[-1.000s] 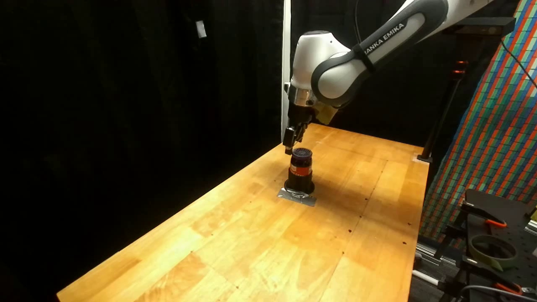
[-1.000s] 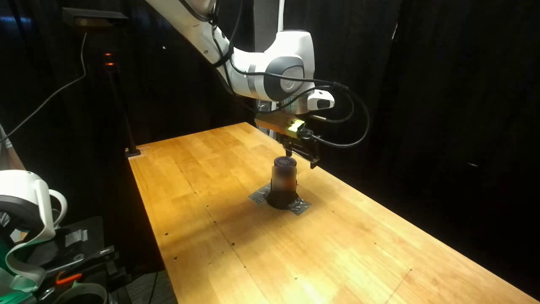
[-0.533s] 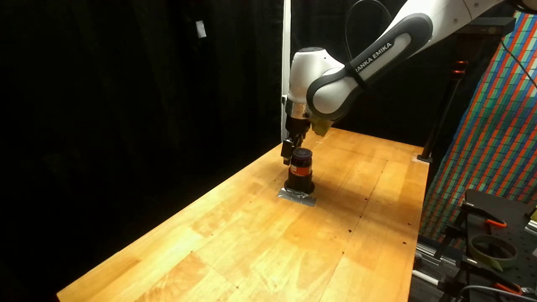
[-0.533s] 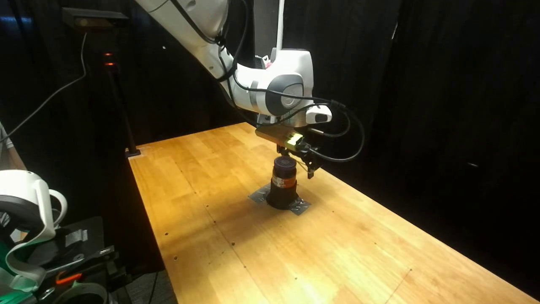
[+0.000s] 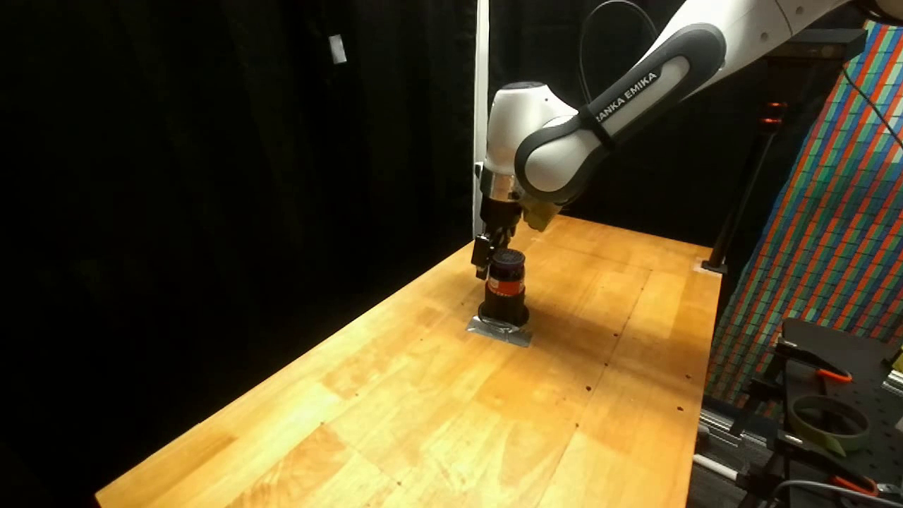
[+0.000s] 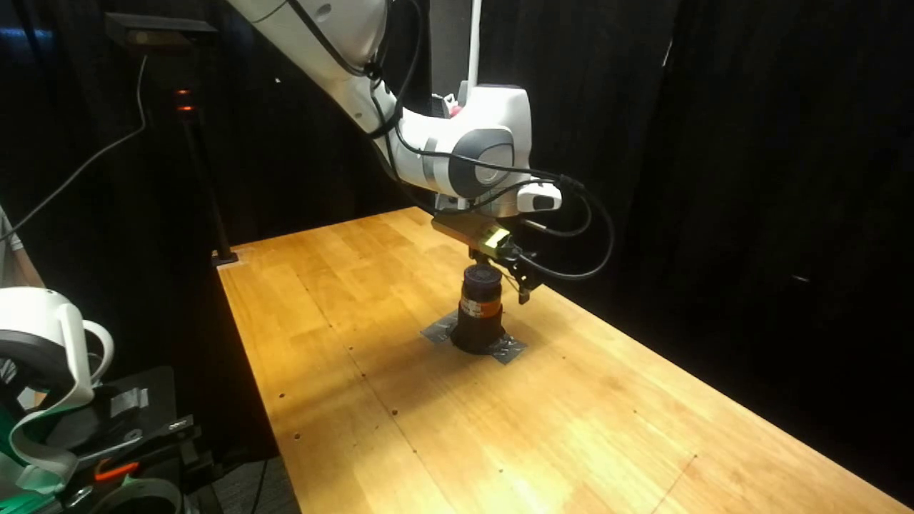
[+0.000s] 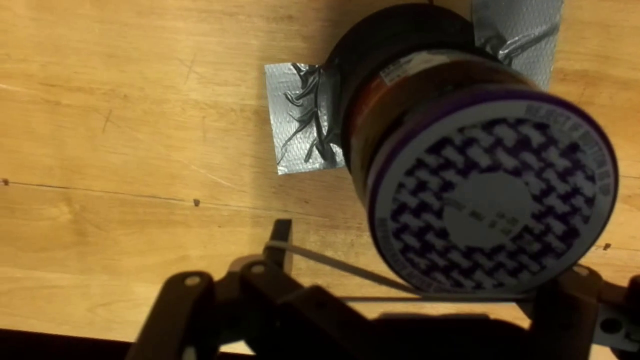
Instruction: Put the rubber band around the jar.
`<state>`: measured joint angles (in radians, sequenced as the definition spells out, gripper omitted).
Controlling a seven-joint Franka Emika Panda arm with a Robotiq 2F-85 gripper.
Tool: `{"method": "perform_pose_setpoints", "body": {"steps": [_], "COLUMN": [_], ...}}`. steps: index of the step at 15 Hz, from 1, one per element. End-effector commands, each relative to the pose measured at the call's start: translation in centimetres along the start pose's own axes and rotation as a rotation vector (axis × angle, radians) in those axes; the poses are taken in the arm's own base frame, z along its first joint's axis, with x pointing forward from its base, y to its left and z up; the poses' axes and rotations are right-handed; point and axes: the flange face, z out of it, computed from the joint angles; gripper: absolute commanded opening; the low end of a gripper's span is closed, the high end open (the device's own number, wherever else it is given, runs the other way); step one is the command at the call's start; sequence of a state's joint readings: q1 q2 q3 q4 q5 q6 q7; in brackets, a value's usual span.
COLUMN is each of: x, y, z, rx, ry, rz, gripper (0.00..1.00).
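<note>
The jar [image 5: 506, 286] is standing upright on the table [image 5: 451, 423], its black base [image 6: 477, 337] showing below an orange label [image 6: 481, 308]; in the wrist view its purple-and-white lid [image 7: 492, 207] is facing the camera toward three o'clock. Silver tape [image 7: 305, 125] is sticking to the table beside the base in that view, one strip at nine o'clock and another strip [image 7: 527, 50] at two. The rubber band [image 7: 347, 268] is stretching beside the jar, from eight to six o'clock of the lid, looping over a fingertip [image 7: 281, 232] and passing partly behind the lid's edge; whether it is touching the jar, I cannot tell. The gripper [image 6: 503, 275] is hovering at one o'clock from the jar in an exterior view, just beside its top; its fingers are standing well apart, spread rather than clenched, with the band strung between them, and the lid is hiding the other fingertip. The white arm [image 5: 621, 102] is slanting in from between one and two o'clock in an exterior view. Farther out there, a roll of tape [image 5: 846, 442] is lying at four o'clock from the jar, a checkered sheet [image 5: 839, 212] is hanging near three o'clock, and a black curtain [image 5: 211, 141] is hanging toward ten.
</note>
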<state>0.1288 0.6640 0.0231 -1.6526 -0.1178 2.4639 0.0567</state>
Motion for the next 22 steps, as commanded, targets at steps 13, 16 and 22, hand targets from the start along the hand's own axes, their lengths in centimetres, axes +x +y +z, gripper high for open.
{"method": "perform_pose_setpoints", "body": {"steps": [13,16,22], "x": [0.2,0.0,-1.2], "y": [-0.1,-0.6,-1.1], "z": [-3.8,-4.3,-3.0], "rx": [0.041,0.053,0.043], "ry": [0.037,0.019,-0.048], "rz": [0.057,0.054,0.063], "gripper": [1.0,1.0,1.0]}}
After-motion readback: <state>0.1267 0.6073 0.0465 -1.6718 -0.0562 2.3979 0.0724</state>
